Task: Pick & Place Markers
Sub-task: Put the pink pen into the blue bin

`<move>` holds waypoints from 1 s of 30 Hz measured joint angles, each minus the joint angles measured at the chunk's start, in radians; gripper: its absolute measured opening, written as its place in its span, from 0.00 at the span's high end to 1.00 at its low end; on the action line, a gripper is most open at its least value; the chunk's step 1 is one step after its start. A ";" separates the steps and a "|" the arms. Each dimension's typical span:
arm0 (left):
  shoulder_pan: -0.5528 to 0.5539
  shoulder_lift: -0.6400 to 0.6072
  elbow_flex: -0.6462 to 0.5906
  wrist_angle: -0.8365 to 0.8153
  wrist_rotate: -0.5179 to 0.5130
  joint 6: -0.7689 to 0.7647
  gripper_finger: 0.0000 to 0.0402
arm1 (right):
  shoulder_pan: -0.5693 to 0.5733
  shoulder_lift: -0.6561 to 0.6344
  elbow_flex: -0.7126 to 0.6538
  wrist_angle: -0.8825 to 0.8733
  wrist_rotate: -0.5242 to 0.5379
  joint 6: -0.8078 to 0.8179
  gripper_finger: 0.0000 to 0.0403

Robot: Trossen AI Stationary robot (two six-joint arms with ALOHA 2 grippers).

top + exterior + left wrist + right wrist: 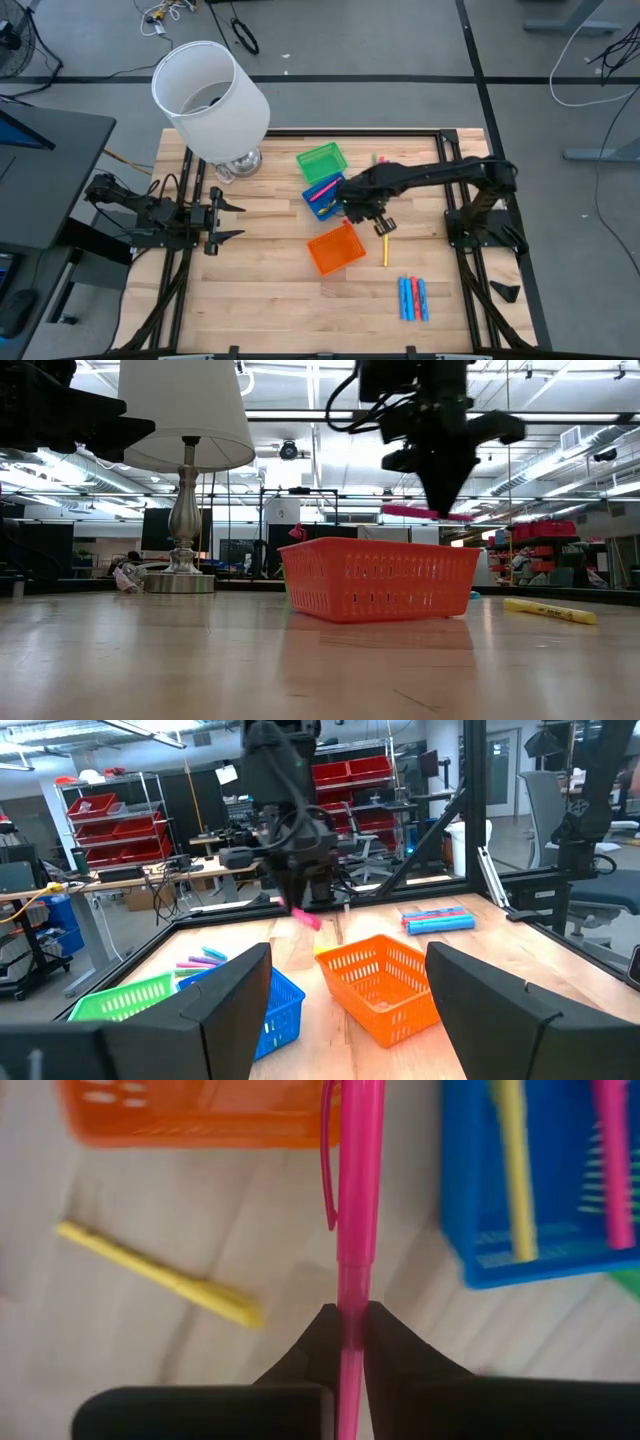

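Note:
My right gripper [362, 208] hangs above the table between the blue tray [322, 195] and the orange tray [336, 247], shut on a pink marker [358, 1200]. The low view shows that marker [420, 512] level, above the orange tray [380, 578]. A yellow marker [386, 250] lies flat on the table beside the orange tray. Several blue and red markers [413, 298] lie side by side near the table's near right corner. A yellow marker [515, 1170] and a pink one [612, 1160] lie in the blue tray. My left gripper [348, 960] waits open at the table's left side. My right gripper pinches the pink marker between its two fingers [390, 1350], toward one end of its barrel [350, 1315]. The fingers come from above, pointing down. The marker is lifted clear and level, its longer part with the clip [328, 1170] sticking out past the fingertips.
A green tray [322, 160] sits beyond the blue one, with a few markers [378, 160] on the table to its right. A lamp with a white shade [210, 95] stands at the far left. Bare wood lies along the table's near side.

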 joint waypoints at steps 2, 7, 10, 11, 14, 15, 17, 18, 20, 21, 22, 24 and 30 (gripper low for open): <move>0.000 0.000 0.000 0.000 0.000 0.000 0.32 | -0.022 0.031 0.036 0.000 0.004 -0.022 0.95; 0.000 0.000 0.000 0.000 0.000 0.000 0.32 | -0.078 0.106 0.133 -0.006 0.005 -0.090 0.95; 0.000 0.000 0.000 0.000 0.000 0.000 0.32 | -0.111 0.152 0.193 -0.008 0.005 -0.134 0.95; 0.000 0.000 0.000 0.000 0.000 0.000 0.32 | -0.122 0.167 0.212 -0.009 0.004 -0.146 0.95; 0.000 0.000 0.000 0.000 0.000 0.000 0.32 | -0.154 0.211 0.265 -0.012 0.004 -0.182 0.95; 0.000 0.000 0.000 0.000 0.000 0.000 0.32 | -0.164 0.227 0.284 -0.018 0.004 -0.193 0.95; 0.000 0.000 0.000 0.000 0.000 0.000 0.32 | -0.182 0.253 0.318 -0.022 0.004 -0.214 0.95; 0.000 0.000 0.000 0.000 0.000 0.000 0.32 | -0.190 0.266 0.334 -0.025 0.005 -0.226 0.95; 0.000 0.000 0.000 0.000 0.000 0.000 0.32 | -0.205 0.288 0.363 -0.026 0.005 -0.243 0.95; 0.000 0.000 0.000 0.000 0.000 0.000 0.32 | -0.211 0.298 0.378 -0.029 0.006 -0.251 0.95; 0.000 0.000 0.000 0.000 0.000 0.000 0.32 | -0.215 0.307 0.389 -0.027 0.005 -0.258 0.95; 0.000 0.000 0.000 0.000 0.000 0.000 0.32 | -0.222 0.317 0.403 -0.025 0.005 -0.281 0.95; 0.000 0.000 0.000 0.000 0.000 0.000 0.32 | -0.226 0.317 0.405 -0.011 0.003 -0.302 0.95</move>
